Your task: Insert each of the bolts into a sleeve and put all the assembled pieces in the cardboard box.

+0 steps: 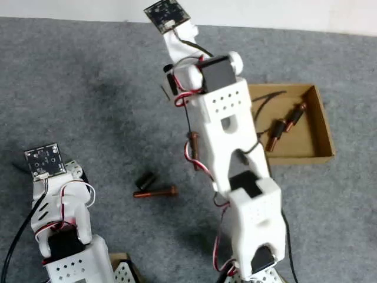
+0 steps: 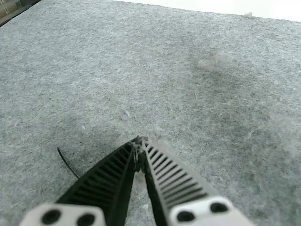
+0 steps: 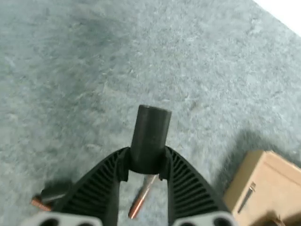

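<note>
My right gripper point(image 3: 146, 164) is shut on an upright black sleeve point(image 3: 151, 129), held above the grey felt. Below it lies a copper bolt point(image 3: 143, 198), the same bolt point(image 1: 193, 148) showing beside the right arm point(image 1: 227, 118) in the high view. A second black sleeve point(image 1: 145, 179) and copper bolt point(image 1: 156, 191) lie side by side mid-table. The cardboard box point(image 1: 321, 121) at the right holds two assembled pieces point(image 1: 277, 134) point(image 1: 296, 115). My left gripper point(image 2: 139, 141) is shut on nothing, low over bare felt at the front left.
Grey felt covers the whole table point(image 1: 88, 88). A thin black strand point(image 2: 68, 162) lies by the left gripper. A corner of the box point(image 3: 263, 183) sits close to the right gripper. A cardboard edge point(image 1: 121, 259) shows at the left arm's base.
</note>
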Robot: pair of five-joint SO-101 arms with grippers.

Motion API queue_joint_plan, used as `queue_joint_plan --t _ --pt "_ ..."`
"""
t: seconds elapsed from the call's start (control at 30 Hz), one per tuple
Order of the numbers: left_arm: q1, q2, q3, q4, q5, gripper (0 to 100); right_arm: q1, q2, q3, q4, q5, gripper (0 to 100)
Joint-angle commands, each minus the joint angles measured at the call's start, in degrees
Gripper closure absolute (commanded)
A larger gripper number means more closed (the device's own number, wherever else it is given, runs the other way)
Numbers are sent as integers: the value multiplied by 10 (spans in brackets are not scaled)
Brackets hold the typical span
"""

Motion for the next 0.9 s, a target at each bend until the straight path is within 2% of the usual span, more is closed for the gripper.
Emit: queue_joint_plan --t 0.0,0.37,0.47,0.6,0.87 --pt "-1 -7 -1 -12 5 993 7 -97 58 9 -4 994" --pt "-1 -7 -1 -12 5 993 7 -269 312 7 -3 994" --pt "-1 -7 -1 -12 5 993 7 -300 383 4 18 993" --pt "-1 -7 -1 -12 5 993 11 -355 514 -50 25 993" --pt "-1 -7 0 -11 4 993 31 -540 848 -231 25 993"
